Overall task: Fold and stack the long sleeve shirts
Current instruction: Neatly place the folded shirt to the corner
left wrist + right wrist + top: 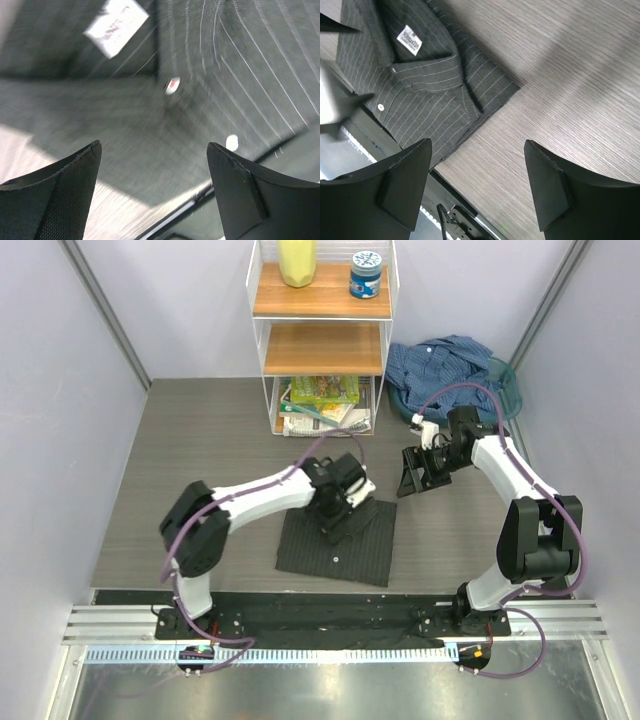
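Note:
One of the long sleeve shirts, dark charcoal with pale pinstripes (pixel 350 550), lies folded in a flat rectangle on the table near the front. My left gripper (pixel 340 515) hovers over its far part, jaws open and empty. In the left wrist view (pixel 154 145) the striped cloth (pixel 250 65) and its white neck label (pixel 116 25) lie below. My right gripper (pixel 414 481) stands open to the right of the shirt, above bare table (pixel 477 145). The right wrist view shows the folded shirt (pixel 425 85), collar up. The blue shirt (pixel 447 365) lies crumpled at the back right.
A white wire shelf unit (pixel 322 340) stands at the back centre, holding a yellow object (pixel 297 260), a blue jar (pixel 366 273) and books and newspapers on its lowest level. A teal basket (pixel 508 390) holds the blue shirt. A black rail (pixel 330 615) runs along the front edge.

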